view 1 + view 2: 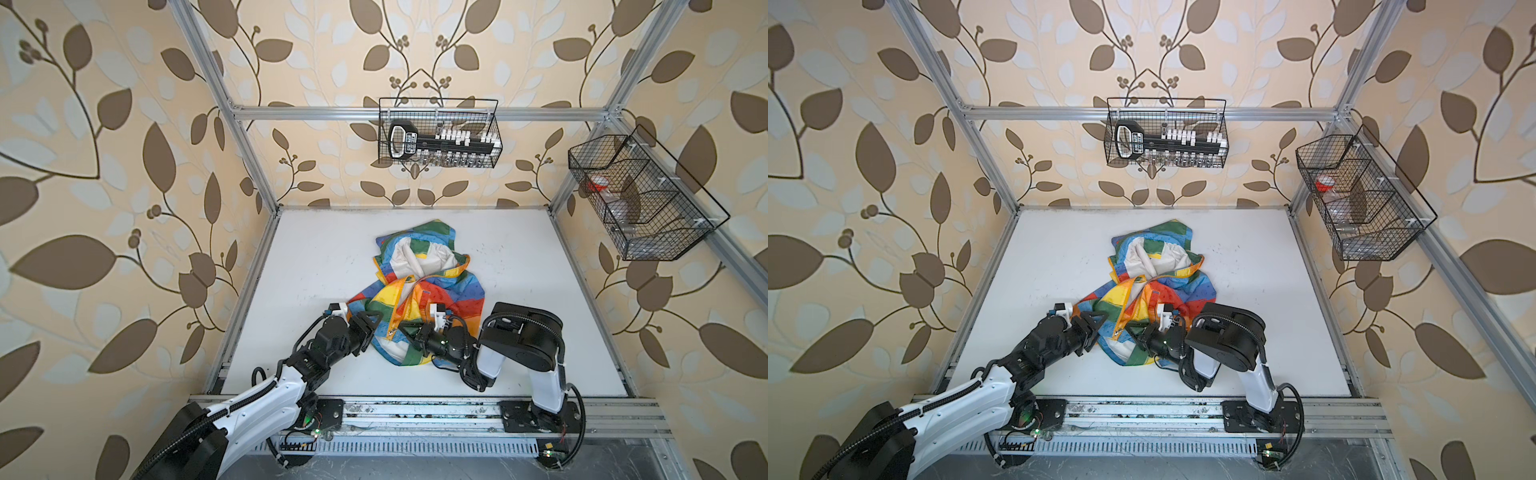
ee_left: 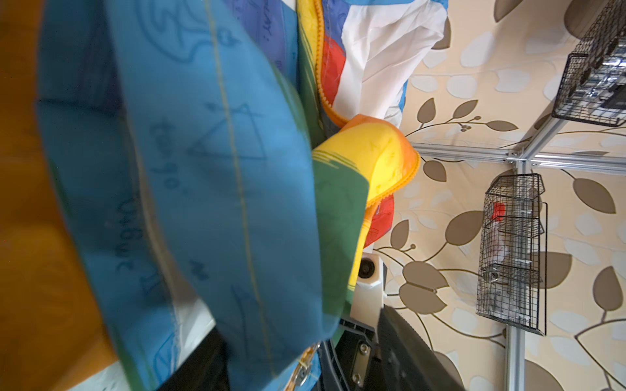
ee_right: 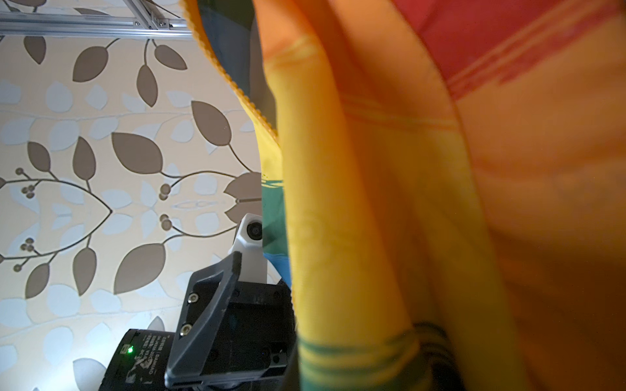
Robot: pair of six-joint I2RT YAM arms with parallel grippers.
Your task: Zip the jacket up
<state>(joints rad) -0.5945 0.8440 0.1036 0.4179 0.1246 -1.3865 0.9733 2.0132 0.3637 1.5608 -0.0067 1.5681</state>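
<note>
Pinching the jacket [image 1: 440, 291] hem by its zipper [image 1: 397, 307], the right gripper [image 1: 404, 332] is clamped shut; the left gripper [image 1: 373, 330] straddles the opposite edge, grip unclear. Bunched on the table [image 1: 311, 257], thin fabric could slip, misaligning the zipper halves.

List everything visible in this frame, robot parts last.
jacket: one, rainbow blocks, crumpled mid-table
table: one, white, under the jacket
back wire basket: one, black, on back rail
holder with white pieces: one, black, in back basket
side wire basket: one, black, on right rail
red-capped item: one, in side basket
frame: one, aluminium, around table
left gripper: one, black, at jacket's near edge, jaws unclear
right gripper: one, black, shut on jacket
</note>
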